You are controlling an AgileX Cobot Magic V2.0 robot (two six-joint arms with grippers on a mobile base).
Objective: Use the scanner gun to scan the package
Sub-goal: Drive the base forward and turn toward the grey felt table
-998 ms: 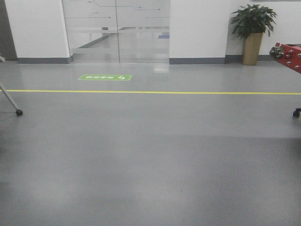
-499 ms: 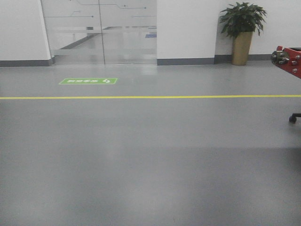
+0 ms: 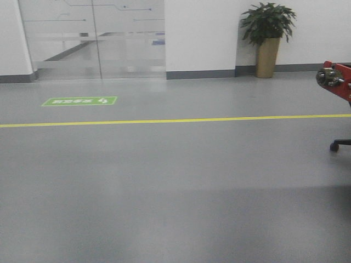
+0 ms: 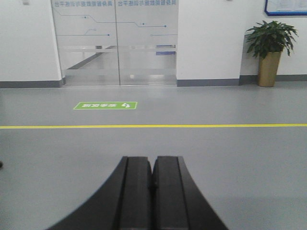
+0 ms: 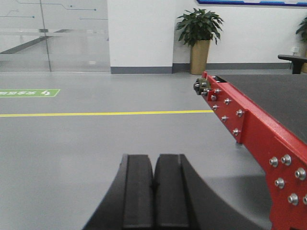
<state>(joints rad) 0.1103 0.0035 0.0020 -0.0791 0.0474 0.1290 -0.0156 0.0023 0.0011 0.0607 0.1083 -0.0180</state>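
Observation:
The package and the scanner gun are out of view in every frame. My left gripper (image 4: pixel 152 160) is shut and empty, its black fingers pressed together over bare grey floor. My right gripper (image 5: pixel 154 158) is shut and empty too, over grey floor just left of a red-framed table (image 5: pixel 249 124). Neither gripper shows in the front view.
The red-framed table with a dark top shows at the right (image 3: pixel 334 79), a caster (image 3: pixel 334 146) below it. A yellow floor line (image 3: pixel 175 120), a green floor sign (image 3: pixel 79 101), glass doors (image 3: pixel 93 38) and a potted plant (image 3: pixel 267 38) stand ahead.
The front view has swung to the right: the doors, green sign and plant have shifted left, and the pole with a caster at the left has gone out of view.

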